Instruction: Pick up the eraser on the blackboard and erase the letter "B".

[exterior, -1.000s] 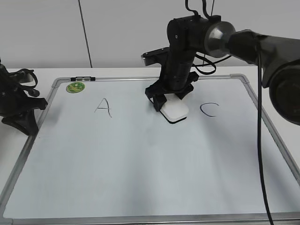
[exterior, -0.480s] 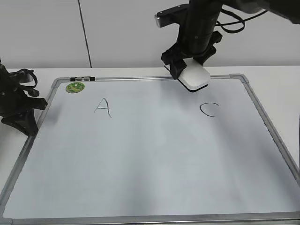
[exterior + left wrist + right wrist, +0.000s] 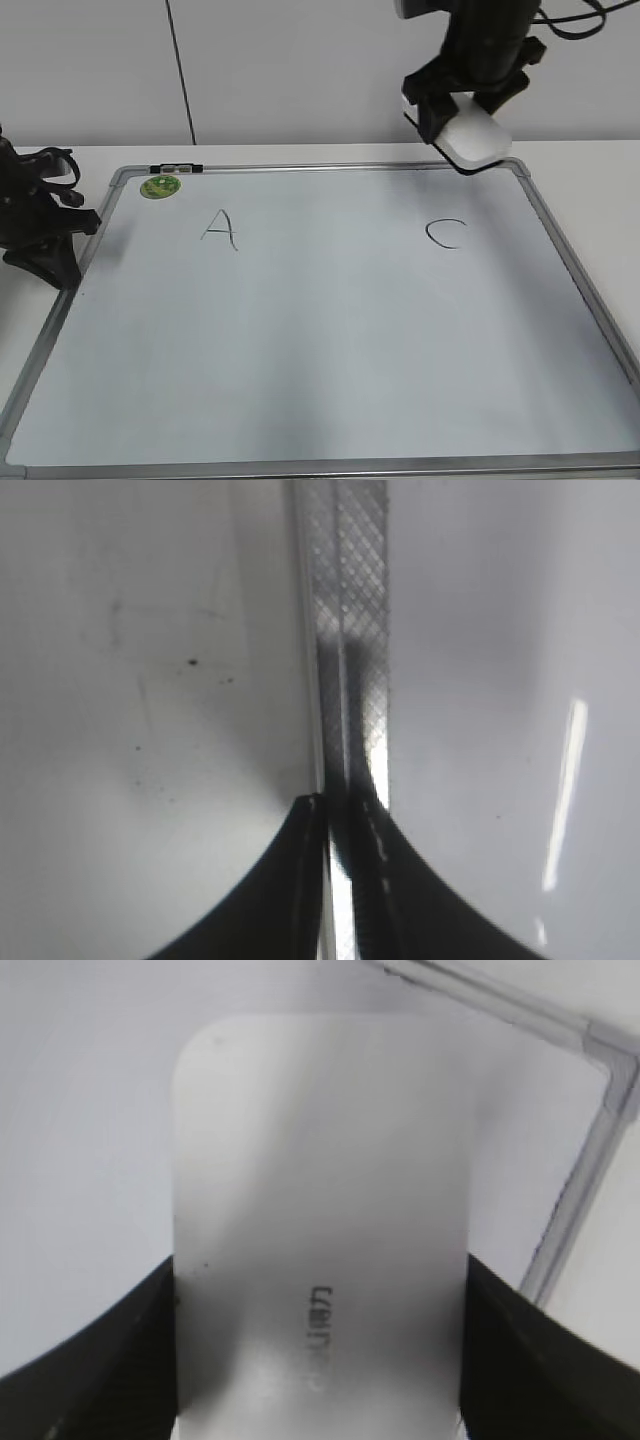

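Note:
My right gripper (image 3: 472, 128) is shut on the white eraser (image 3: 475, 140) and holds it in the air above the far right part of the blackboard (image 3: 330, 320). In the right wrist view the eraser (image 3: 320, 1230) fills the frame between the dark fingers (image 3: 318, 1360), with the board's corner (image 3: 610, 1060) beyond. No letter "B" shows between the black "A" (image 3: 221, 229) and the black "C" (image 3: 446, 234). My left gripper (image 3: 50, 255) rests at the board's left edge; its fingers (image 3: 342, 810) are shut over the metal frame (image 3: 350, 630).
A round green magnet (image 3: 161, 186) and a small clip (image 3: 175, 168) sit at the board's far left corner. The white table (image 3: 600, 190) surrounds the board, with a grey wall (image 3: 280, 70) behind.
The right gripper lifted the eraser off the board between "A" and "C" and carried it up and to the right. No "B" shows where it was. The left arm stayed still.

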Motion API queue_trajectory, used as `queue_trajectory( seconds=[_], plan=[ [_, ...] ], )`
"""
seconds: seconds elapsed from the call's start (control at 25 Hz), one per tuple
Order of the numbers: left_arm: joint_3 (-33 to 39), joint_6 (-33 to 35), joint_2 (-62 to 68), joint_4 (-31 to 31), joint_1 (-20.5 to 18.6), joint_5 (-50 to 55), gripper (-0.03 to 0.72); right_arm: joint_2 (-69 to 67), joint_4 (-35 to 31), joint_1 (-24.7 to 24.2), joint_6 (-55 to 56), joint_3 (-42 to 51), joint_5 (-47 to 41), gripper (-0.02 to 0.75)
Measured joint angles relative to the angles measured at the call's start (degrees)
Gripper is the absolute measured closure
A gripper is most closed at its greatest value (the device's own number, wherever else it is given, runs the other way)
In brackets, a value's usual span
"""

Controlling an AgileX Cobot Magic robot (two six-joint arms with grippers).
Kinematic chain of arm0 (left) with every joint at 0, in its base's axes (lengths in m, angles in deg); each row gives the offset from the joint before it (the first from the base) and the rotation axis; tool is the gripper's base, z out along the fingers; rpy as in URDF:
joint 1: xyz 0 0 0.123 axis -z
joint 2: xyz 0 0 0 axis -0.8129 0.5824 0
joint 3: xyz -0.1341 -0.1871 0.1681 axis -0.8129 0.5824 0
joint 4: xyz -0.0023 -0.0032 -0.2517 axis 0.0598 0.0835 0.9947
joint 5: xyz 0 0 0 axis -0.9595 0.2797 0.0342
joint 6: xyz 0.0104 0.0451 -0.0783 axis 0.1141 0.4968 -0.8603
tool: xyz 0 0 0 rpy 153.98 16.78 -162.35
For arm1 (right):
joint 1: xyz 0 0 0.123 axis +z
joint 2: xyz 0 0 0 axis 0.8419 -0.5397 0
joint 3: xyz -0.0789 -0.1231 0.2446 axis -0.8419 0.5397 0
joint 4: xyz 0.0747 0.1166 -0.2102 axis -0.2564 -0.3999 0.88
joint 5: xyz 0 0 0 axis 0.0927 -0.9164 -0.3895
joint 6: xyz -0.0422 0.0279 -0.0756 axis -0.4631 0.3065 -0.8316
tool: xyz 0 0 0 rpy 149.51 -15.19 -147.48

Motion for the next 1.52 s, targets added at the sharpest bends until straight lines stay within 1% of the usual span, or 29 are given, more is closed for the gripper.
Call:
queue_trajectory(
  seconds=[0.2, 0.4, 0.48, 0.56, 0.64, 0.8, 1.0, 1.52],
  plan=[
    [0.0, 0.0, 0.0, 0.0, 0.0, 0.0, 0.641, 8.4, -2.0, -5.6, 0.9, 15.5, 1.2, 0.209],
    [0.0, 0.0, 0.0, -0.1, 0.0, 0.0, 0.639, 15.9, -4.5, -12.4, 2.7, 33.1, 11.5, 0.209],
    [0.0, 0.0, 0.0, -0.1, 0.0, 0.0, 0.638, 16.5, -5.2, -14.3, 2.9, 37.5, 14.6, 0.209],
    [0.0, 0.0, 0.0, -0.1, 0.0, 0.1, 0.637, 16.5, -5.4, -14.7, 3.0, 40.8, 18.2, 0.209],
    [0.0, 0.0, 0.0, -0.1, 0.0, 0.1, 0.636, 16.5, -5.8, -14.7, 3.3, 42.3, 20.7, 0.209],
    [0.0, 0.0, 0.0, -0.1, 0.0, 0.1, 0.634, 14.7, -6.2, -14.7, 3.5, 42.6, 24.2, 0.209],
    [0.0, 0.0, 0.0, -0.1, 0.0, 0.1, 0.632, 11.5, -5.6, -14.7, 5.0, 42.7, 26.8, 0.209],
    [0.0, 0.0, 0.0, -0.1, 0.0, 0.1, 0.632, 6.9, -4.1, -14.7, 6.9, 42.7, 29.6, 0.205]
  ],
)
